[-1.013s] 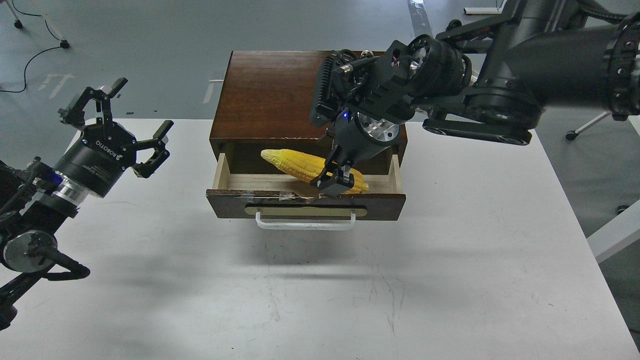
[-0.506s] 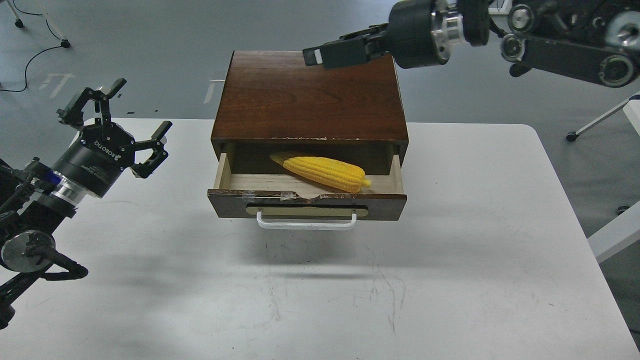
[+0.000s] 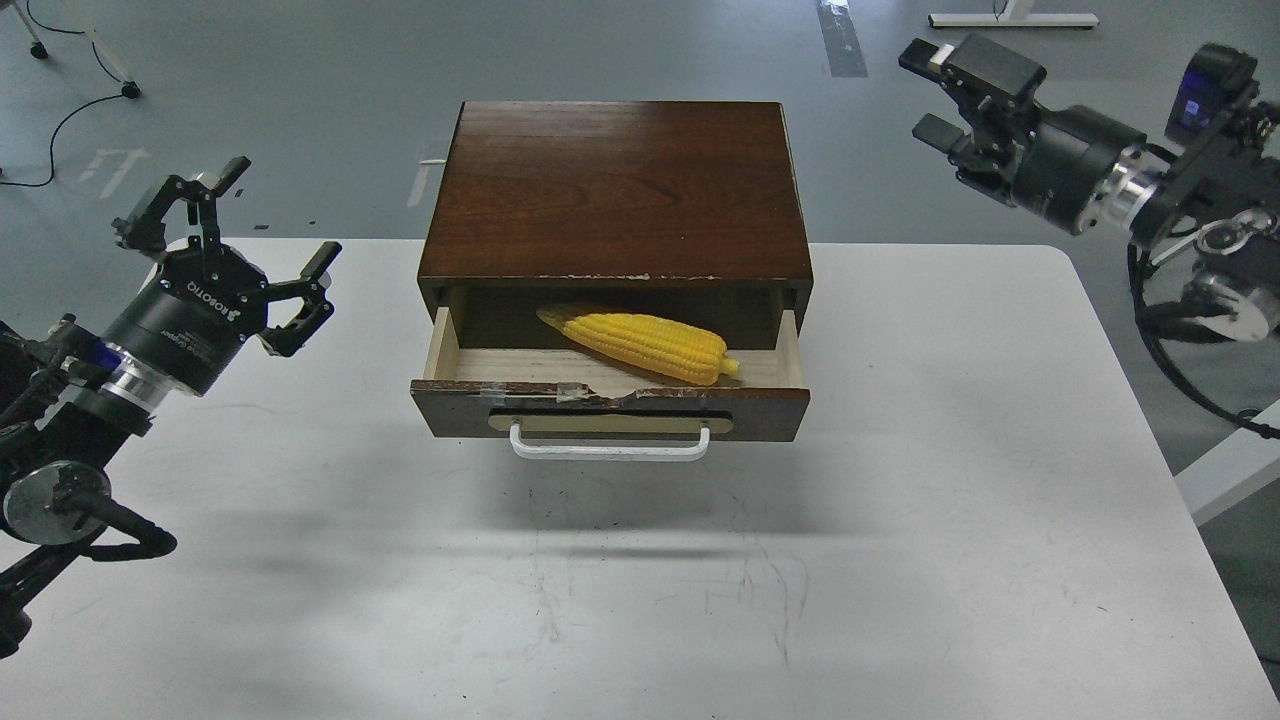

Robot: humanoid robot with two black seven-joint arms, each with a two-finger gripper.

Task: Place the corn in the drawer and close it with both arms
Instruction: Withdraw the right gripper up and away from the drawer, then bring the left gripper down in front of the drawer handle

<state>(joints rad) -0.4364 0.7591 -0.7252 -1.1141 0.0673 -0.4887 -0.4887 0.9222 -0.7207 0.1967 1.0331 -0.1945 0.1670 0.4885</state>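
Observation:
The yellow corn (image 3: 640, 343) lies inside the open pale-wood drawer (image 3: 610, 408), pointed end to the back left. The drawer has a chipped dark front, a beige plate and a white bar handle (image 3: 608, 449), and sticks out of the dark brown box (image 3: 615, 190). My left gripper (image 3: 225, 235) is open and empty, held above the table to the left of the drawer. My right gripper (image 3: 925, 90) is open and empty, raised at the upper right, clear of the box.
The white table (image 3: 900, 560) carries only the box. Its right edge is near x 1150, with a chair base and a white desk leg beyond. Grey floor with cables lies behind.
My right gripper let go of the corn, lifted out of the drawer and swung away to the upper right. The corn stays in the drawer. The left arm has not moved.

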